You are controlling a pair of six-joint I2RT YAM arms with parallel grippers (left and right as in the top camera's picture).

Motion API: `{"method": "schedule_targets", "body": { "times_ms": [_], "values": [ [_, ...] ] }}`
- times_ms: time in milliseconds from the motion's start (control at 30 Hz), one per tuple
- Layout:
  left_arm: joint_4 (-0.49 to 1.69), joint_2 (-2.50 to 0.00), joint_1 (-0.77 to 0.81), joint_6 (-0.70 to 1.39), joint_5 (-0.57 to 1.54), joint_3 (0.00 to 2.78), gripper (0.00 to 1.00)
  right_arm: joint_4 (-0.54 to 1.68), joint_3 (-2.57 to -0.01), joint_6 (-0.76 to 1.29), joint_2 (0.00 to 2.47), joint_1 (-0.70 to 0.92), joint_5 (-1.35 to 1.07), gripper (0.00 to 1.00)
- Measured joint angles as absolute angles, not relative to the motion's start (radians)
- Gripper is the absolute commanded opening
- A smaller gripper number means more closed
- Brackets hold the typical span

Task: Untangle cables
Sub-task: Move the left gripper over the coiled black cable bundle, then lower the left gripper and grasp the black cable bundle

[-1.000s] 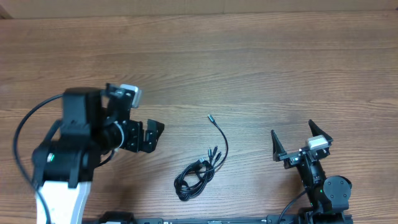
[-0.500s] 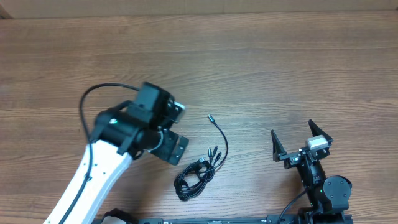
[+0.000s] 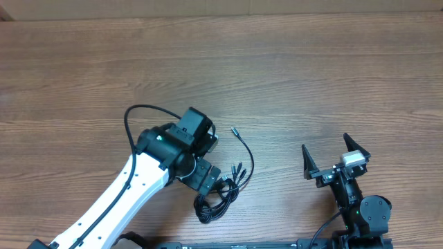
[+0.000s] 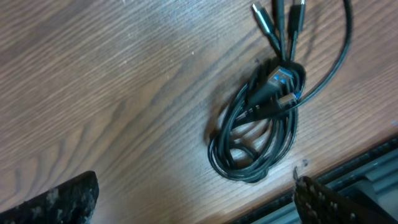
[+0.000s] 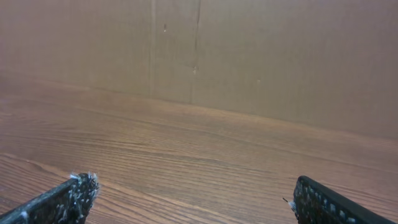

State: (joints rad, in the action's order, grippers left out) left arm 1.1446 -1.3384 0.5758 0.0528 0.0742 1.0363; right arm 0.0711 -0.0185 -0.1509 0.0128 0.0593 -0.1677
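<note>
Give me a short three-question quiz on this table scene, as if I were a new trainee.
1. True or false: the left hand is clamped on the cables.
2. Where does the coiled bundle of cables lie? A: under the left hand, toward the front edge of the table. B: between the fingers of the right hand. C: at the far edge.
3. Fill in: the right hand's fingers stand ____ and hold nothing.
Key: 1 false, its fingers are spread wide above the bundle. 2 A. 3 open.
</note>
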Motion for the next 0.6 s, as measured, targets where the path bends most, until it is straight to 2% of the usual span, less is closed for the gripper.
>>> {"method": "schedule_targets", "body": {
  "times_ms": [300,600],
  "values": [
    [0.974,-1.342,0.629,0.056,0.074,0.885,1.00,0.071,-0.019,-0.151,0.013,0.060,-0.168,1.00],
    [0.892,-1.343,0.635,0.110,0.081,0.831,1.00,0.071,-0.019,-0.150,0.013,0.059,-0.167,1.00]
  ]
}}
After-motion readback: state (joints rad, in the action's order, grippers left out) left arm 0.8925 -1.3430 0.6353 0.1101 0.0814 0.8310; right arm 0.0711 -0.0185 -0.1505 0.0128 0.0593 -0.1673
